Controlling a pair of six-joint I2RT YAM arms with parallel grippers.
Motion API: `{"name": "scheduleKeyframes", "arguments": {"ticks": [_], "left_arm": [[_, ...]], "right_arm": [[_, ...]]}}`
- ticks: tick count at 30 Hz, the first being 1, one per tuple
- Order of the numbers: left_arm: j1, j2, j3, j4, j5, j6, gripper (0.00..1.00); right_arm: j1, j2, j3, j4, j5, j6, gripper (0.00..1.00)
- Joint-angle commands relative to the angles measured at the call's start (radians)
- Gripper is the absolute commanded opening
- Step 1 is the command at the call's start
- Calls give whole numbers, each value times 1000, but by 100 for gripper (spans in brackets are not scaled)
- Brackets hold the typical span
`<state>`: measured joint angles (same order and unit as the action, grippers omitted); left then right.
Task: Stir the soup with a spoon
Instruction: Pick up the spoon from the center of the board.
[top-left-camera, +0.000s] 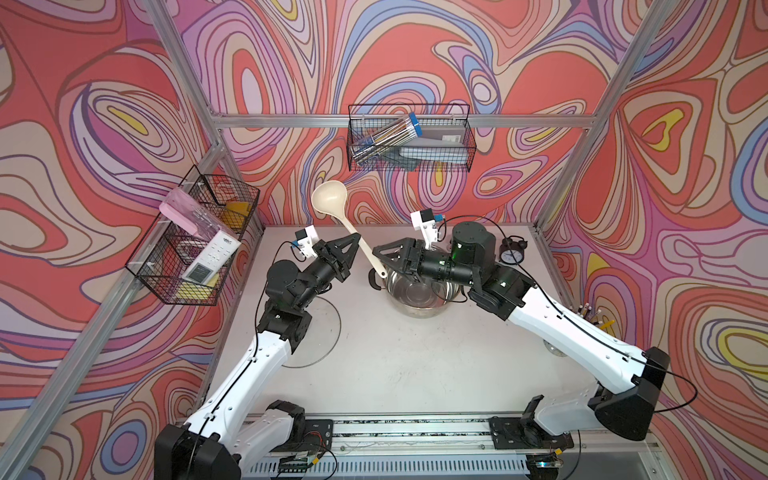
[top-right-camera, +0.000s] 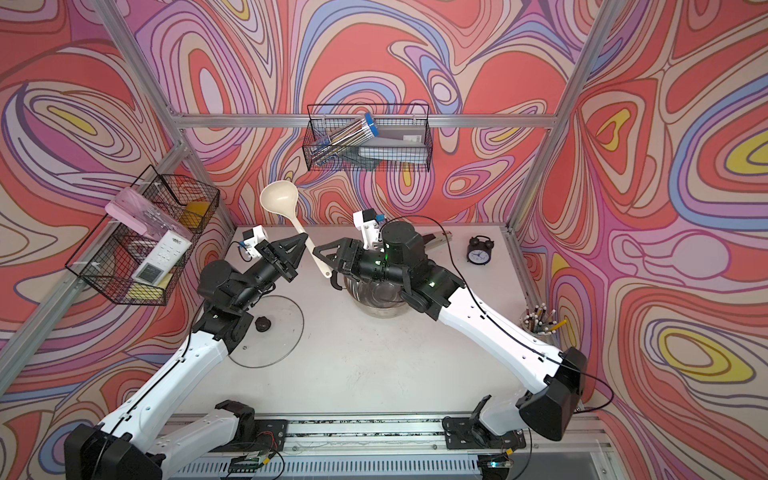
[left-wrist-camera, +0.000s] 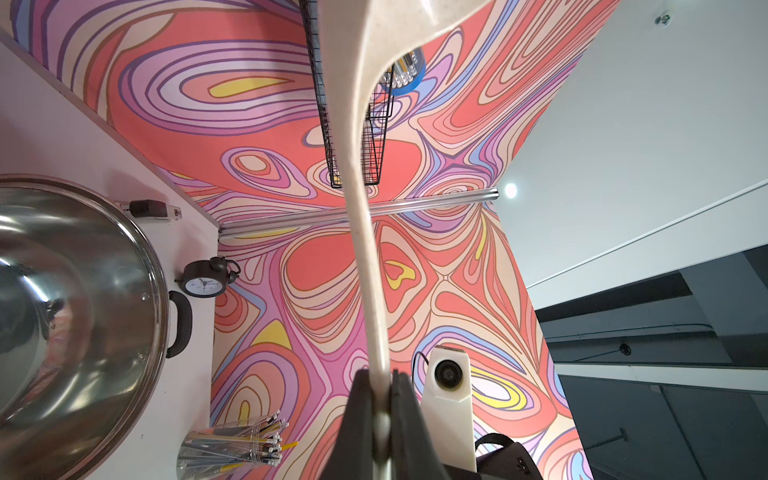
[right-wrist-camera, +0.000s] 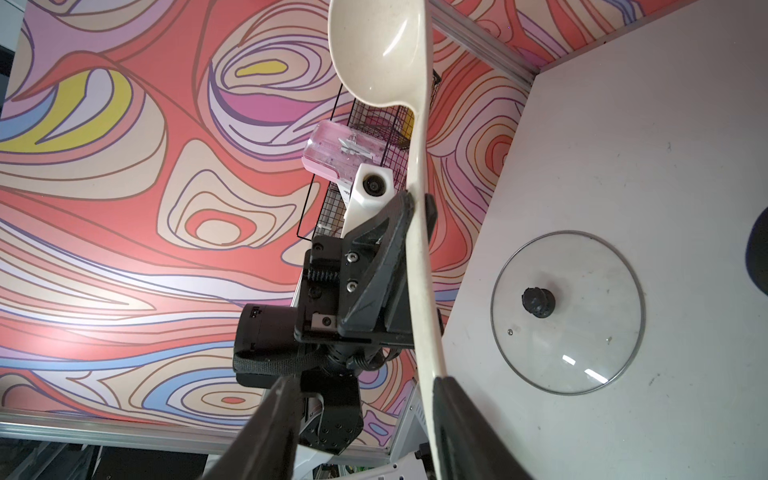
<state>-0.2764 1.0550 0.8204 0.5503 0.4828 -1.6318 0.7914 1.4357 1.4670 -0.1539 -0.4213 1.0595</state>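
The spoon is a cream ladle held slanted in the air, bowl up toward the back wall and handle end down over the pot's left rim. My left gripper is shut on the middle of its handle; in the left wrist view the gripper pinches the spoon. My right gripper stands open above the steel pot. In the right wrist view the spoon has its lower end between that gripper's spread fingers, against one finger. The pot shows bare shiny metal inside; no soup is visible.
A glass lid with a black knob lies flat left of the pot, partly under my left arm. A black alarm clock stands at the back right, a cup of pencils at the right edge. Wire baskets hang on the walls.
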Motion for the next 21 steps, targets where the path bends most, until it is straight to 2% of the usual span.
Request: {"name": "scheduleKeyframes", "arguments": {"ticks": [1,7,14,21], "left_arm": [[-8,1,32,88,22,-17,0],[-11,6,25,151,19,-56,0],[-11,-35,22,52,36,-2,0],[-12,-53,-15,81,31,-25,0]], "right_arm": [[0,18,-13,57,-52,10,52],[0,36,-8,51,-56,19,48],[0,-16,-25,-9,28,-41,56],[0,-33,-6,-103,73,-93,58]]}}
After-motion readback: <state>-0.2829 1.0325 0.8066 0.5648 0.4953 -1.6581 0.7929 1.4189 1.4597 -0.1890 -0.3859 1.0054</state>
